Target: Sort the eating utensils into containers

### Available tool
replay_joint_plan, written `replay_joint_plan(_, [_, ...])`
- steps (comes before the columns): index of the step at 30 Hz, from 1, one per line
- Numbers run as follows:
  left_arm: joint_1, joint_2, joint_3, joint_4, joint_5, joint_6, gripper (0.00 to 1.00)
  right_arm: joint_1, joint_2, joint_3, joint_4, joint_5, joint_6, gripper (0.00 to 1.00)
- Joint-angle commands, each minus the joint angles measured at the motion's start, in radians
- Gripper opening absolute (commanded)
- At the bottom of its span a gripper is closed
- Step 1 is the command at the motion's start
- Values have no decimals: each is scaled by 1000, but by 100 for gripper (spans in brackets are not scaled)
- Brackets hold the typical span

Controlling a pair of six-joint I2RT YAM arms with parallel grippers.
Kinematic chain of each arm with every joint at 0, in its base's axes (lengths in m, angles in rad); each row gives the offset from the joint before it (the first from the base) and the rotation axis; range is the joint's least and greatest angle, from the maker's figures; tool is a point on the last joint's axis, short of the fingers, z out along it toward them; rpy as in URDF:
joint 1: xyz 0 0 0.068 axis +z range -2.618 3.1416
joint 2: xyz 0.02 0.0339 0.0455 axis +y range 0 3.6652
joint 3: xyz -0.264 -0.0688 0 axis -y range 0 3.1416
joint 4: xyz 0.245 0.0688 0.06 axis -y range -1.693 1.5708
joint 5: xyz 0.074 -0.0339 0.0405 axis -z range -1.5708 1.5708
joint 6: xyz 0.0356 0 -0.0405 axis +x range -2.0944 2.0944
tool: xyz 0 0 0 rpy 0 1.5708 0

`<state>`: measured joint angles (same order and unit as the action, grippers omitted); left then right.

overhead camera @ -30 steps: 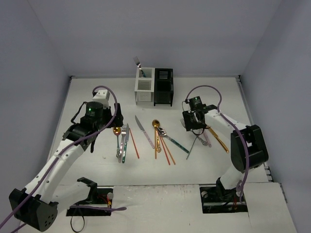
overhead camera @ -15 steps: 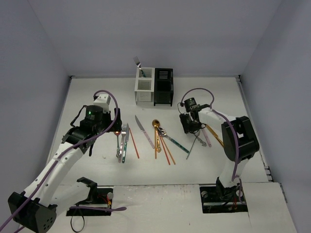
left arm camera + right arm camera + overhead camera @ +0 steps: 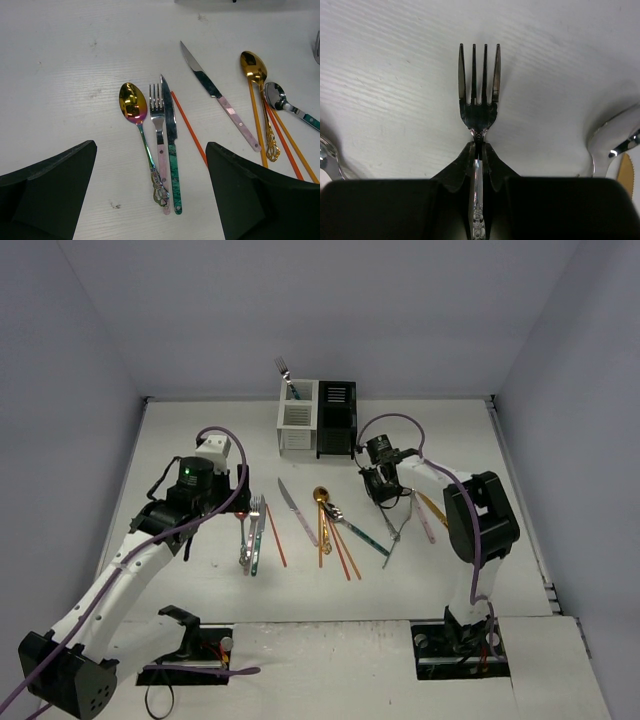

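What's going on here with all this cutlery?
Cutlery is being sorted into the white caddy and black caddy. The right claw grips a silver fork by its neck. The left claw hangs open above a rainbow spoon, pink-handled fork and teal-handled knife lying side by side. A lone fork already stands in the white caddy.

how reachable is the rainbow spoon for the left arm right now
Probably yes. The left claw is open above the spoon, and nothing lies on it. The fork sits close beside it, their handle ends crowding, so the bowl end looks freer.
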<state>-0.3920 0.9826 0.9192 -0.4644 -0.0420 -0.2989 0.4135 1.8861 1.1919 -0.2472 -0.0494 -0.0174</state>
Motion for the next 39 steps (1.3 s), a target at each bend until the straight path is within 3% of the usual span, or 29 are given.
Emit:
replay_joint_plan(1, [-4, -2, 28, 38, 18, 2, 89, 26, 22, 41, 29, -11, -45, 0])
replay_joint_plan(8, [-4, -7, 45, 97, 93, -40, 89, 76, -69, 122, 90, 2, -103, 0])
replay_joint_plan(17, [-4, 26, 105, 326, 334, -80, 89, 159, -268, 156, 184, -72, -144, 0])
replay_joint_plan(24, [-15, 87, 162, 481, 434, -112, 89, 231, -396, 158, 213, -165, -114, 0])
replay_joint_plan(33, [-143, 170, 262, 500, 378, -37, 87, 334, -483, 146, 223, -162, -58, 0])
replay_joint_plan(39, [-150, 214, 283, 496, 358, -20, 72, 362, -526, 140, 233, -163, -37, 0])
